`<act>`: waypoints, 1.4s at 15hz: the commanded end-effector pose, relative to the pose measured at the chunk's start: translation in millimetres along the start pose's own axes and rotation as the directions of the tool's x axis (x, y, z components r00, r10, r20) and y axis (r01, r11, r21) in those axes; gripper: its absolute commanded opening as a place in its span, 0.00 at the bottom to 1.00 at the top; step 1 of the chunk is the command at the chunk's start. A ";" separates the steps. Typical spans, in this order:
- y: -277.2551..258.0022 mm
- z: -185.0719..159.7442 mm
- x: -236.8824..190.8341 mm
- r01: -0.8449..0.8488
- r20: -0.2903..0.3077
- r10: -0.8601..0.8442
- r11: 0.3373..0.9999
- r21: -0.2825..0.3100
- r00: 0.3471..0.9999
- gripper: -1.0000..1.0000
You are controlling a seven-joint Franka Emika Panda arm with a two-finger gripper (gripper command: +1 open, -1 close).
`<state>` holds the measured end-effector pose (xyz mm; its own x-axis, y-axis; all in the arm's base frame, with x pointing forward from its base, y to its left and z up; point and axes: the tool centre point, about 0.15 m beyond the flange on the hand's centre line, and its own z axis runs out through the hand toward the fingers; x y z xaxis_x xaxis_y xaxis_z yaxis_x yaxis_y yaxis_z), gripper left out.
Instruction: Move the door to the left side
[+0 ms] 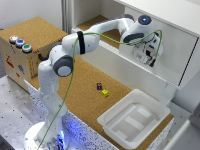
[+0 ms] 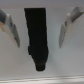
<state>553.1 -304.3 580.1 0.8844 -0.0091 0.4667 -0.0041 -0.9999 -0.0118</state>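
The door (image 1: 172, 52): a large flat white panel standing upright on the cabinet (image 1: 150, 10) front, at the exterior view's right above the worktop (image 1: 85, 95); judged stiff, smooth, slippery, too broad to clasp, and guided by its track; best pushed sideways along an edge, though a dark handle is discernible. The pincer (image 1: 148, 56) sits close to the panel face; contact cannot be confirmed. In the wrist view its fingers (image 2: 11, 27) stand spread apart, holding nothing. A white tray (image 1: 116, 124) rests below, well apart.

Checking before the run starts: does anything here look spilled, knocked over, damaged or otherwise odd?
Nothing stands out. The tray sits flat on the cork table, two small blocks lie near it, and the gripper is up at the door.
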 end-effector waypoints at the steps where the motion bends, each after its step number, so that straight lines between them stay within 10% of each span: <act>1: 0.1 6.3 9.4 0.013 0.040 -0.014 1.000 0.015 0.999 0.00; 6: -29.0 21.6 11.2 0.022 0.008 -0.021 0.992 -0.128 1.000 0.00; 21: -153.9 44.2 -5.5 0.053 -0.070 -0.061 0.992 -0.111 0.996 0.00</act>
<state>556.1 -213.2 578.3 0.8942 0.0478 0.4452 0.0495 -0.9987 0.0078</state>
